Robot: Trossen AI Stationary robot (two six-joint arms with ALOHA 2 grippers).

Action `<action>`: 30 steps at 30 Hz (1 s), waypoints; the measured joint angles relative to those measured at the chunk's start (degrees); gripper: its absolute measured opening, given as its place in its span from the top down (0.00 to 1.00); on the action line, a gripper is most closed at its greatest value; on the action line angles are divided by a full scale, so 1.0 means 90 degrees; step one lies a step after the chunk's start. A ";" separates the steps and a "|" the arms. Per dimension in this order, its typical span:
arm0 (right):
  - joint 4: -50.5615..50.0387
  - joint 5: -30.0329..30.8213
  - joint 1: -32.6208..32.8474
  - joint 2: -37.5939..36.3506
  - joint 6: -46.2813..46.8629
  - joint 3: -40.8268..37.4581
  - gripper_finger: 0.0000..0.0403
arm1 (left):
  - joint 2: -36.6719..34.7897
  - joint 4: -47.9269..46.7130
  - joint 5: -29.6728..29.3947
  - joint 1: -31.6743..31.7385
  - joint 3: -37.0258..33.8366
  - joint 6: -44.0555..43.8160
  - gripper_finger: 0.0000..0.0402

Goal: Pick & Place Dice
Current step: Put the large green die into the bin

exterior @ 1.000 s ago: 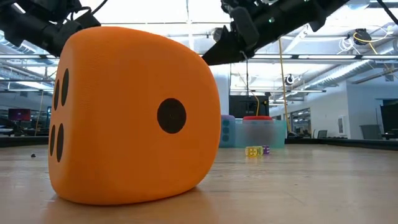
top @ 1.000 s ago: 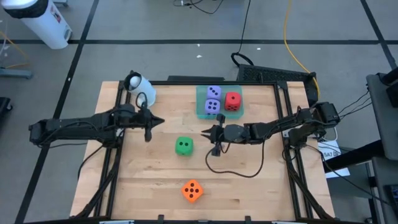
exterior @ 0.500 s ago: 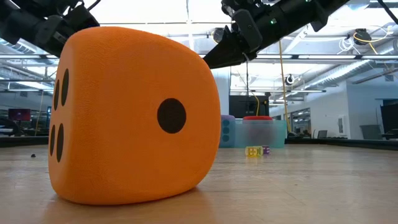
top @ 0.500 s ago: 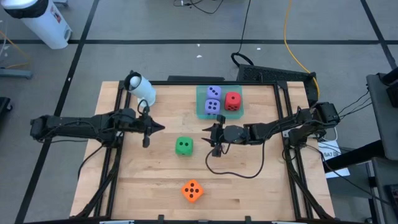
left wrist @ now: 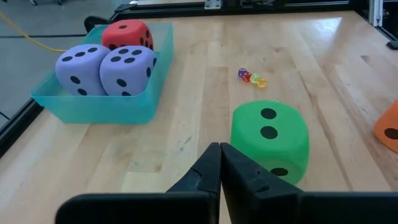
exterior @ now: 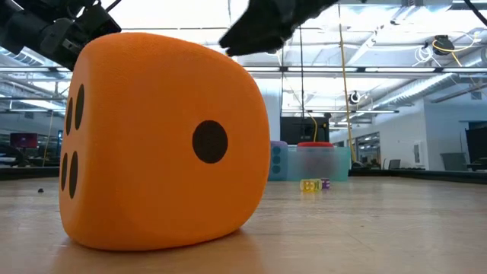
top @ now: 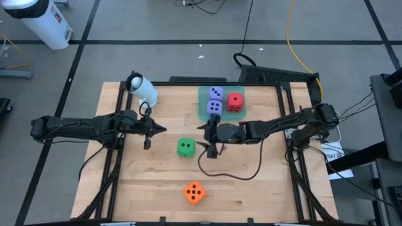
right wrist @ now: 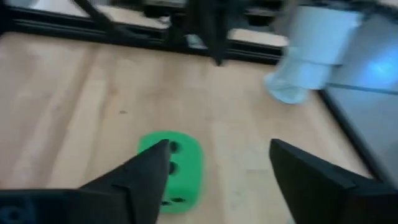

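Moved since a second ago: right gripper has slid across the table toward the green die and its fingers have spread apart; left gripper has barely shifted.
Right gripper: fingers spread wide and holding nothing, above the table, with the green die just ahead of and below them.
Left gripper: fingers pressed together, empty, waiting on the far side of the green die from the right gripper.
Green die: loose on the bare wood between the two grippers.
Orange die: alone near the front edge, well apart from both grippers.
Teal tray: beyond the right gripper, holding two purple-blue dice and the red die.
Step in hand: most likely the approach to grasp the green die.
How to do it well: centre the spread fingers over two opposite flat faces, come straight down, then close gently.
Materials: big dice look like soft foam, matte, with rounded corners and dark pips; likely to squash a little under grip.
Table: pale wood planks.
Tiny coloured dice: near the green die.
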 joint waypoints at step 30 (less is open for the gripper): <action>-0.3978 -0.1362 -0.0413 0.3190 0.1100 0.4446 0.01 | 0.0000 -0.0465 -0.0007 0.0005 -0.0005 -0.0194 0.96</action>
